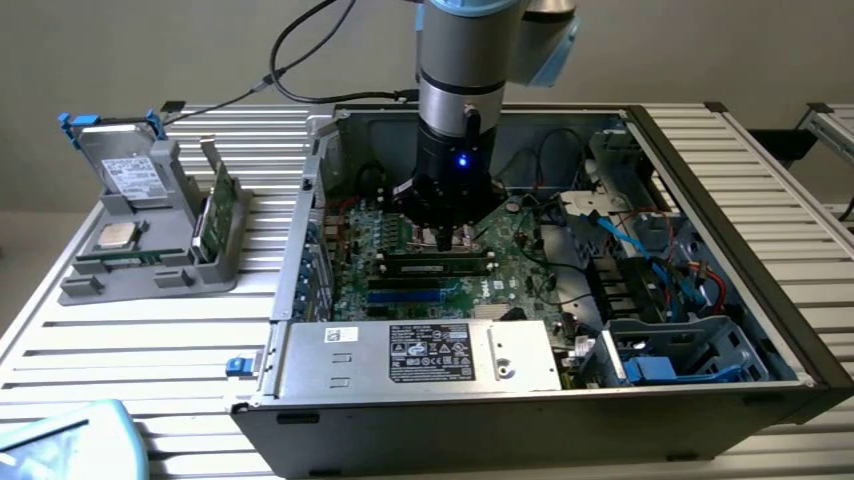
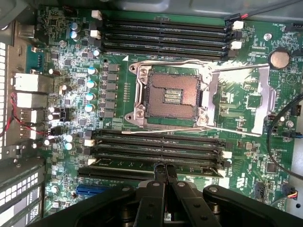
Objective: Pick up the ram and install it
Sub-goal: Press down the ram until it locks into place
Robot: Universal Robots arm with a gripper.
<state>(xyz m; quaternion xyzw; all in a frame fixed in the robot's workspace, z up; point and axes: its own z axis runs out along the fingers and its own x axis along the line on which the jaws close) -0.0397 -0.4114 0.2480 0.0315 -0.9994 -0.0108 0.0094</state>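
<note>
One arm (image 1: 461, 60) reaches straight down into the open case (image 1: 747, 250), which lies on its side on a slatted table (image 1: 120, 340). In the exterior view the gripper (image 1: 447, 235) hangs over the middle of the motherboard (image 1: 514, 250), with the ram (image 1: 434, 266) just at its 6 o'clock. The ram lies level in a slot, running from 9 to 3 o'clock, with dark chips showing along its green face. In the wrist view the ram (image 2: 128, 163) sits in a slot in the bank of slots next to the CPU socket (image 2: 171, 94), and both end latches stand against it. The jaws are pressed fully together and hold nothing. The fingertips (image 2: 159, 171) sit right over the middle of the ram's top edge, though I cannot tell whether they touch it. A second bank of empty black slots (image 2: 161, 33) lies on the far side of the socket. At 6 o'clock from the ram in the exterior view is a grey power supply (image 1: 414, 355) with a label. Outside the case, at its 9 o'clock, a grey stand (image 1: 147, 270) holds a hard drive (image 1: 134, 175), a CPU (image 1: 118, 236) and a broader green card (image 1: 218, 210) standing on edge.
</note>
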